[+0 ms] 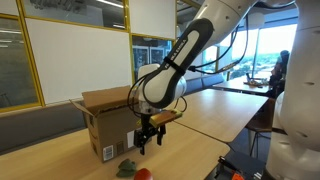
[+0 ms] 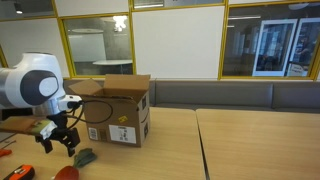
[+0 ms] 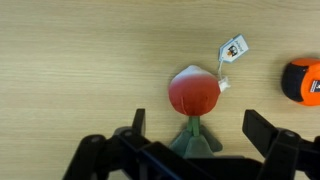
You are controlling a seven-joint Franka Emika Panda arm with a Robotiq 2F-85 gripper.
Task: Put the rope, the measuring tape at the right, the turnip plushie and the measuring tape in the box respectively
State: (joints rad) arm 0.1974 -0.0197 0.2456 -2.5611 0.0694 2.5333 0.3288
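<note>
Beneath the wide-open, empty end effector [image 3: 194,118] lies the turnip plushie [image 3: 193,92] (leaves half hidden), a probable measuring tape [image 3: 304,80] cropped nearby.

Arm [image 1: 186,48]: glossy white rounded shells with black bands at the joints, upper right to centre of frame. Joint housing [image 2: 34,86]: large white dome with a dark ring, at the left edge. Cables [image 1: 232,55]: thin, black, looping beside the arm at upper right. Wrist block [image 1: 166,117]: small, yellow-tan. Gripper [image 1: 150,142]: matte black and angular. Wrist view shows two flat black jaws along the bottom edge.
</note>
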